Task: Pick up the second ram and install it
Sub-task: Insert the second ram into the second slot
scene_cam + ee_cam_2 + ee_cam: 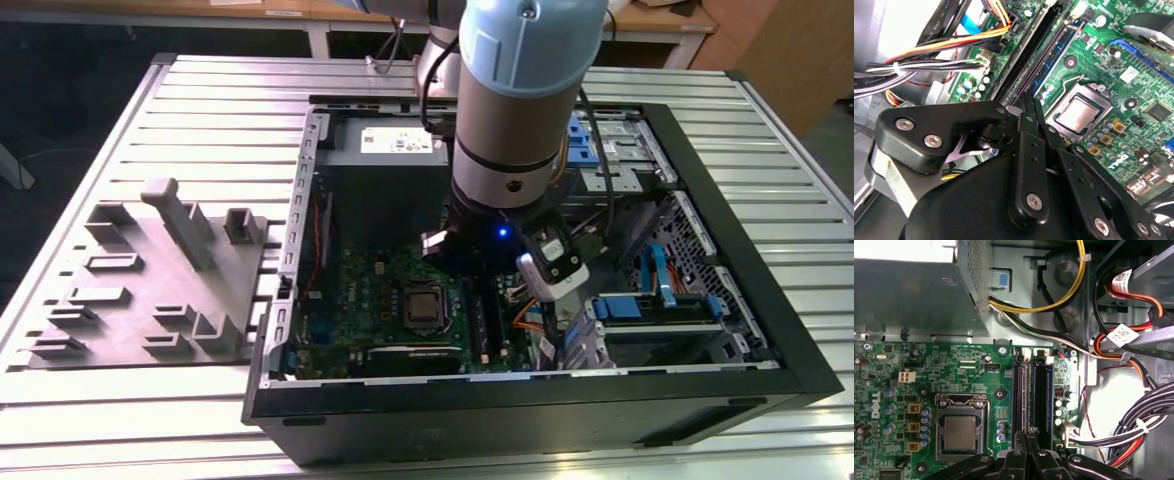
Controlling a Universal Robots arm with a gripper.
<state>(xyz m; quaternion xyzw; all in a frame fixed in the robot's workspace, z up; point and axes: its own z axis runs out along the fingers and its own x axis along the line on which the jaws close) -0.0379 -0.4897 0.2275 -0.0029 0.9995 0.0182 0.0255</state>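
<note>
Slatted metal table carries an open computer case, with a grey tray beside it on the exterior view's left. I note the arm reaching down into the case over the green motherboard.

In both wrist views the end effector is narrow, fingers drawn close together, tips near the middle of the memory slots, just beside the processor socket.

A long dark strip running on from the fingertips along the slots reads as the second ram. The fingers do not pinch it; I cannot tell whether it is fully seated.

Bundled cables lie on the slots' far side from the socket.
</note>
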